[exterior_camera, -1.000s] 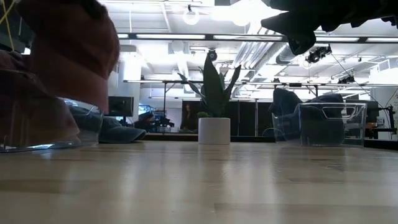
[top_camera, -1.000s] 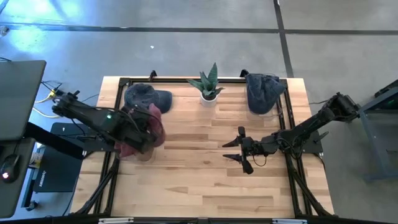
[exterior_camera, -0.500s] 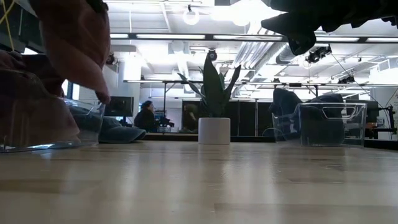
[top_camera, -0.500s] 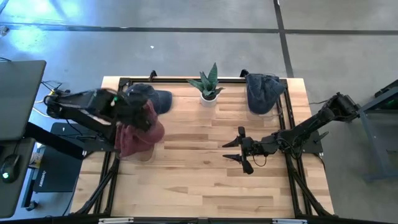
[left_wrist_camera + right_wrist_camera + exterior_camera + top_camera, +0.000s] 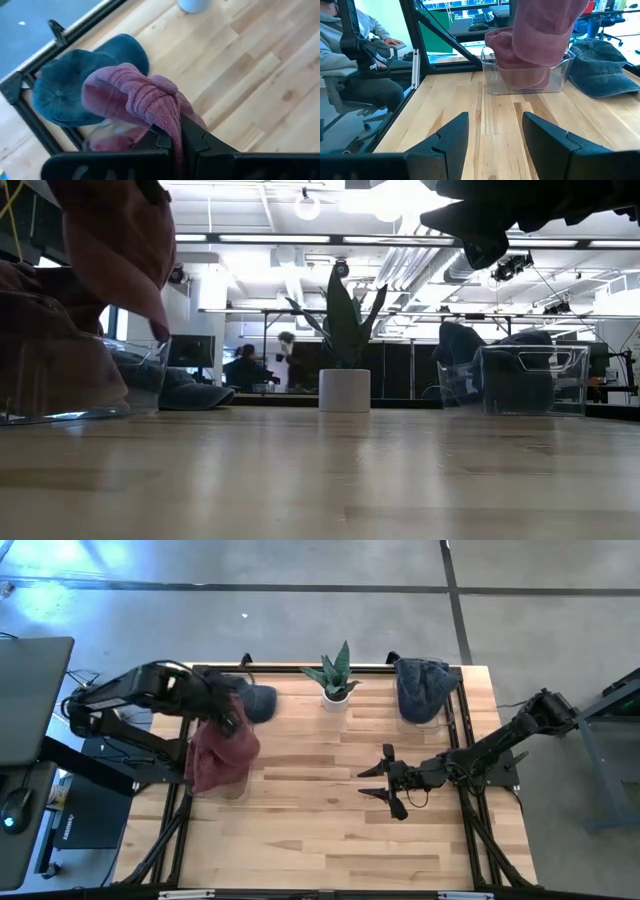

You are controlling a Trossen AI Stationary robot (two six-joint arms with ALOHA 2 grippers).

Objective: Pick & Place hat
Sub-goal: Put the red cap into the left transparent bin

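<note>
Our left gripper is clamped on a fold of the red hat, which hangs over the clear bin beside the blue cap. We should lift straight up until the fabric clears the bin wall (it drapes low) before carrying it sideways. Our right gripper waits mid-table, fingers partly open.

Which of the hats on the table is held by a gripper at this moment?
The dusty-red hat: the left gripper pinches it above the clear plastic bin. The blue cap beside it and the blue hat at the far right corner lie untouched.
</note>
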